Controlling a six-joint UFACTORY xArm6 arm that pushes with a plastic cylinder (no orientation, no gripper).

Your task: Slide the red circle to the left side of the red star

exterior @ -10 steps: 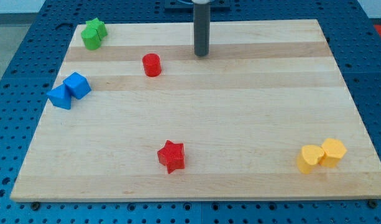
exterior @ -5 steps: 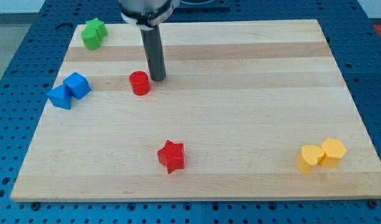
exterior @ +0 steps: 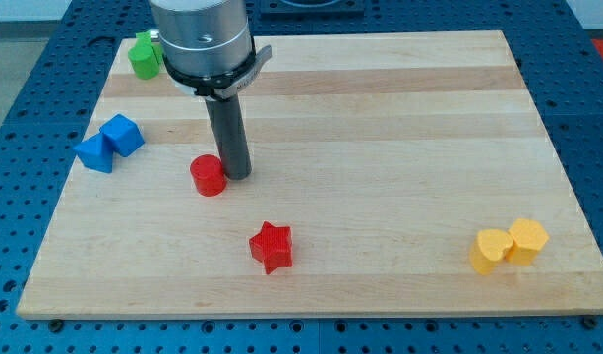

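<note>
— Where does my tip (exterior: 236, 176) sit?
— Right against the red circle (exterior: 209, 176), on its right side in the view; they look to be touching, though I can't be sure.
— Jaws?
— None to report; the arm ends in a plain rod.
— And the red star (exterior: 271, 246)?
— Below and right of the circle, apart from it. Blue blocks (exterior: 108, 143) sit left, green block (exterior: 144, 54) top left, yellow blocks (exterior: 509, 245) bottom right.

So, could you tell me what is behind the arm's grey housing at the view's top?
Green blocks show beside the grey housing, partly covered; their shapes cannot be made out. My tip touches the red circle.
</note>
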